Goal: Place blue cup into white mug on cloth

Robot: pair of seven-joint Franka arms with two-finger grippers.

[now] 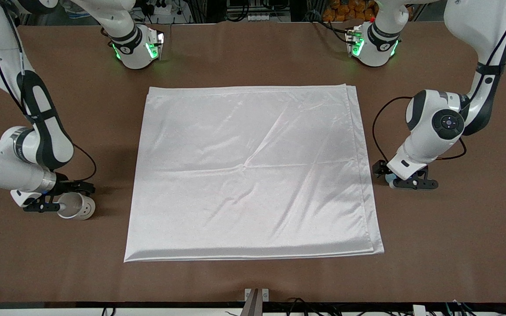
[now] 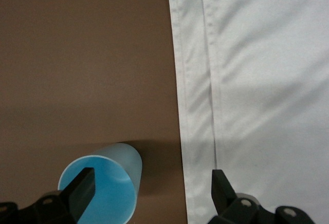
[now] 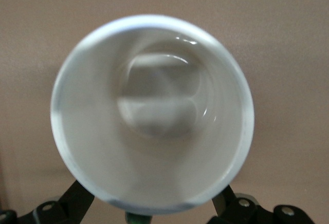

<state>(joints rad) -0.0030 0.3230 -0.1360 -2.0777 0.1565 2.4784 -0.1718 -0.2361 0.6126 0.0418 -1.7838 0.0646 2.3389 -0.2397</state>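
I see the open left gripper [image 2: 151, 190] with one finger above the blue cup [image 2: 105, 188]; the open right gripper [image 3: 154, 203] straddles the white mug [image 3: 151, 111], handle hidden

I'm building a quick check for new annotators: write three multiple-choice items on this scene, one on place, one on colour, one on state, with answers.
1. Where does the white mug stand?
A. On the cloth
B. On bare table at the right arm's end
C. Inside the blue cup

2. What colour is the blue cup's inside?
A. Bright blue
B. Red
C. Black

3. How do the left gripper's fingers stand?
A. Shut on the cloth
B. Shut on the mug
C. Open, one finger above the cup

Answers: B, the mug sits off the cloth by the right gripper; A, the left wrist view shows it; C, the fingers stand apart.
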